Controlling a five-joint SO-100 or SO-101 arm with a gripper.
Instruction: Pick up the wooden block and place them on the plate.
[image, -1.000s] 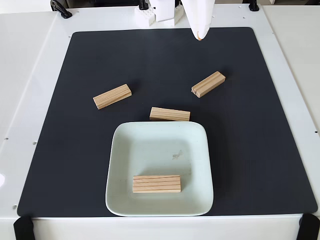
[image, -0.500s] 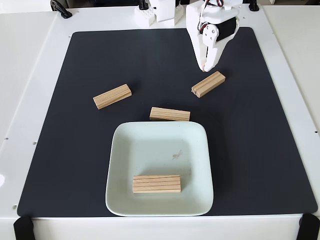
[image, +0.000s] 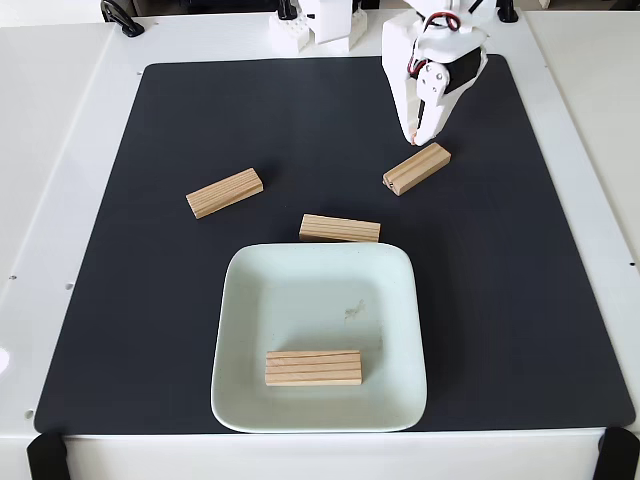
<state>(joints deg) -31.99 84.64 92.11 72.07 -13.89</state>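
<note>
On the black mat (image: 150, 330) that covers the white surface (image: 60, 150), seen in the fixed view, four wooden blocks and one plate are laid out. At the upper right of the view the white jaws (image: 419, 137) hang tip-down, with no gap between the two tips and nothing gripped. Directly below the tips, close but apart from them, lies the nearest wooden block (image: 416, 168), set at a slant, its right end higher in the picture. Down and to the left of the jaws, a second block (image: 339, 229) lies nearly level, just beside the top rim of the plate; whether it touches the rim cannot be told. Far to the left of the jaws, a third block (image: 224, 192) rests on the mat at a slight slant, well apart from the others. Furthest from the jaws, toward the bottom of the view, sits the pale square plate (image: 300, 280), and the fourth block (image: 313, 367) lies flat inside it near its lower edge.
</note>
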